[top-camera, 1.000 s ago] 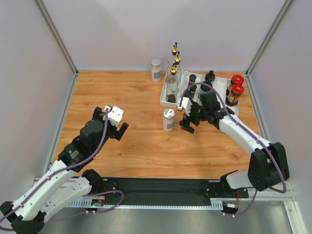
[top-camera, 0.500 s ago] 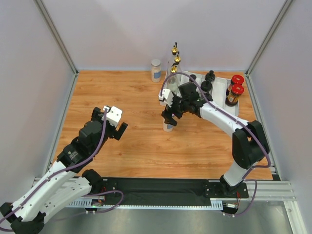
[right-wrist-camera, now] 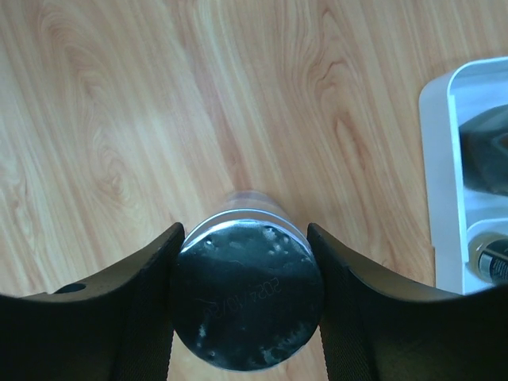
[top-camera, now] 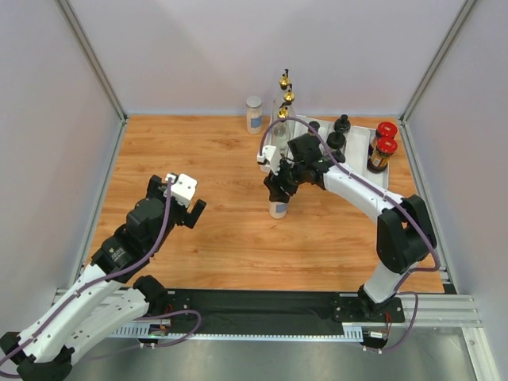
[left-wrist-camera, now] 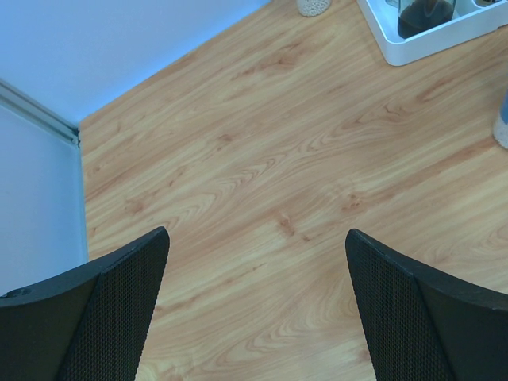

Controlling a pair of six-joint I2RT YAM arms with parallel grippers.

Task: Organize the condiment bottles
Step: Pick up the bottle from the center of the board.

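Right wrist: right gripper [right-wrist-camera: 244, 238] pinches the silver-lidded jar [right-wrist-camera: 246, 298].

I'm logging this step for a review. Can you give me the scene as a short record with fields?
right gripper: shut on the silver-lidded jar, which stands upright on the table in front of the tray
left gripper: open, over bare wood, holding nothing
other silver-lidded jar: on the table at the back, left of the tray
red-lidded jars: two, at the tray's right end
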